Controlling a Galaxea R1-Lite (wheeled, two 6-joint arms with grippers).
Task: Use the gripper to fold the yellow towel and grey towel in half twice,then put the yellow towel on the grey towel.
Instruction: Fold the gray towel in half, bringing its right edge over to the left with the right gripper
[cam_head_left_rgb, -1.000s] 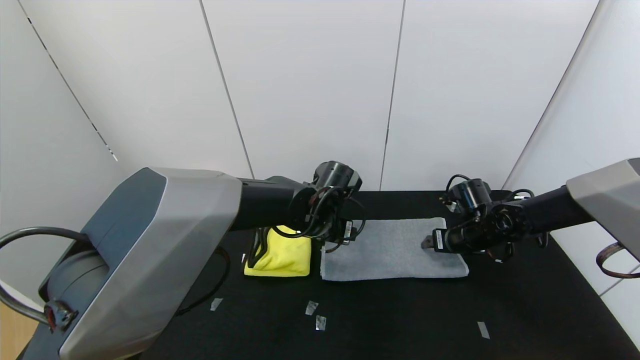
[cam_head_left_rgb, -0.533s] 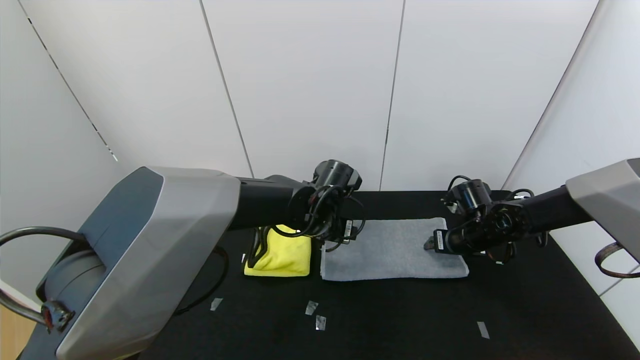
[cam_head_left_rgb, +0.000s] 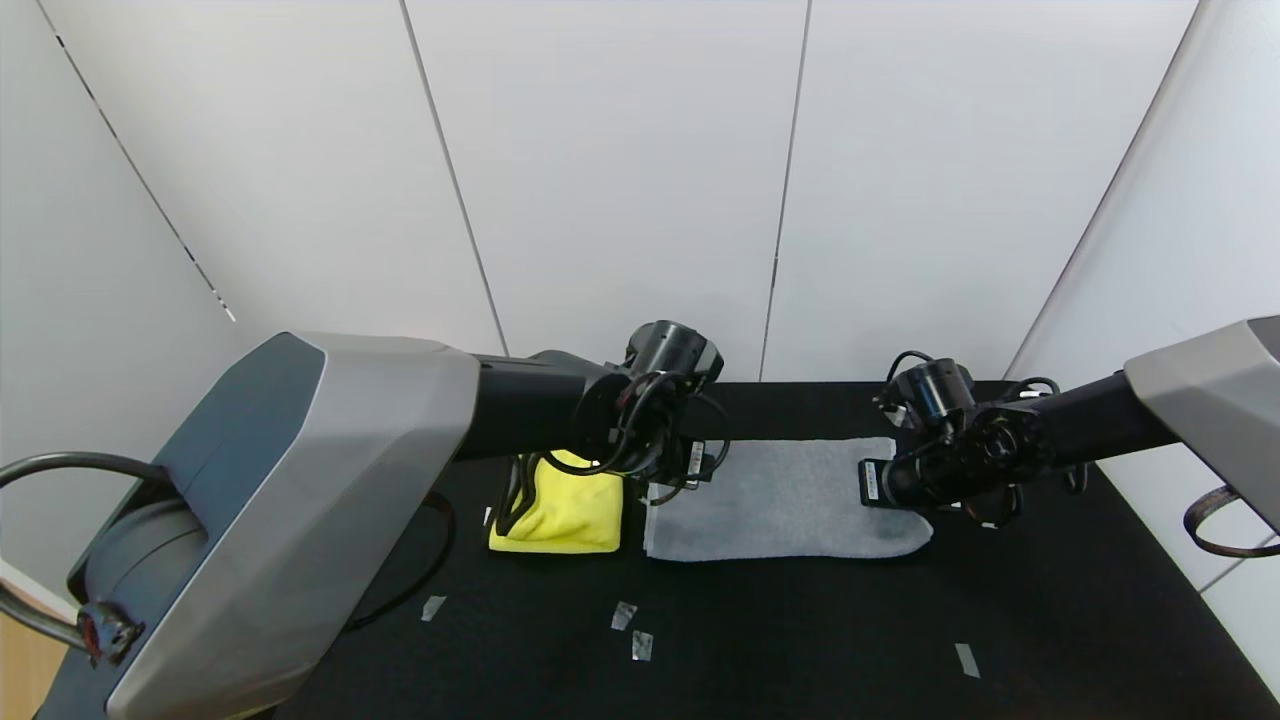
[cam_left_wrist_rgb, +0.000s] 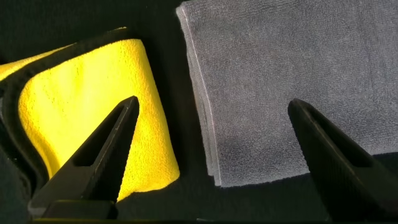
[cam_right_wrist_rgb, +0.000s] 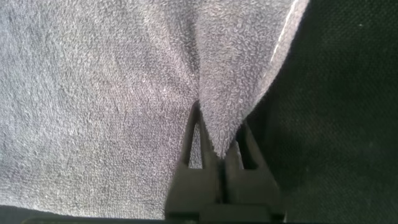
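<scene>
Right gripper (cam_right_wrist_rgb: 212, 163) clamped on right end of grey towel (cam_head_left_rgb: 780, 500); that end now puckered versus flat earlier | left gripper (cam_left_wrist_rgb: 211, 134) spread wide, over gap between yellow towel (cam_head_left_rgb: 560, 512) and grey towel's left edge | bare black table (cam_head_left_rgb: 800, 640) nearward of both.

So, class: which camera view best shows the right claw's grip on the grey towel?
The right wrist view: the right claw pinches a fold of the grey towel. The head view shows the grip small; the left wrist view shows only the towel's other end.
</scene>
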